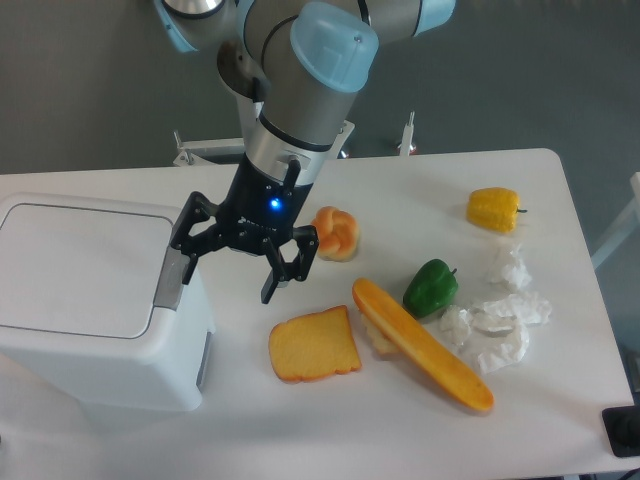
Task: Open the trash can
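Note:
The trash can (90, 300) is a big white boxy bin at the table's left, its flat lid down. A grey latch (171, 281) sits on its right edge. My gripper (228, 272) hangs just right of the bin, open, with nothing between its fingers. Its left fingertip is over the latch's upper end; I cannot tell if they touch. The right finger points down over bare table beside the bin.
A toast slice (314, 344), a long baguette (420, 345) and a round bun (338, 233) lie right of the gripper. Farther right are a green pepper (431, 286), a yellow pepper (493, 209) and crumpled white paper (495, 325).

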Robot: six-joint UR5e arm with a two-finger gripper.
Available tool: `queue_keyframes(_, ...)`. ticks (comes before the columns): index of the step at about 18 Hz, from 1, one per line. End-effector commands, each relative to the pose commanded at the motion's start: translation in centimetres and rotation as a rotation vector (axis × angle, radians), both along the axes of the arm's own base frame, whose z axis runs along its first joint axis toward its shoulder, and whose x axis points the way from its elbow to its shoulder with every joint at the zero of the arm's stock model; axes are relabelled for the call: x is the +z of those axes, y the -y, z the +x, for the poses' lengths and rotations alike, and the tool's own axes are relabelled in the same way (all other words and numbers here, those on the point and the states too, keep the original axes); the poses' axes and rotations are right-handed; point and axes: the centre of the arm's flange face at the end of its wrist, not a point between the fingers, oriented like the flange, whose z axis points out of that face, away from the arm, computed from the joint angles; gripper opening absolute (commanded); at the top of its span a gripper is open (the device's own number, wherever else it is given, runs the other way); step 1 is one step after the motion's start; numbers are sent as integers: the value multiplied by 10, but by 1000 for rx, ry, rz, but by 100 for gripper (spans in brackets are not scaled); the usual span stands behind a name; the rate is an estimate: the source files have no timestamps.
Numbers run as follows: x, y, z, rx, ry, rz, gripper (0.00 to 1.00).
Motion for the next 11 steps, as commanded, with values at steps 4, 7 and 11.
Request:
queue_keyframes(4,-1,0,0,0,1,-1,100)
queue_keyframes(7,-3,-1,-1,-1,2,-3,100)
queue_keyframes(11,-3,-3,0,-4,-4,2,100)
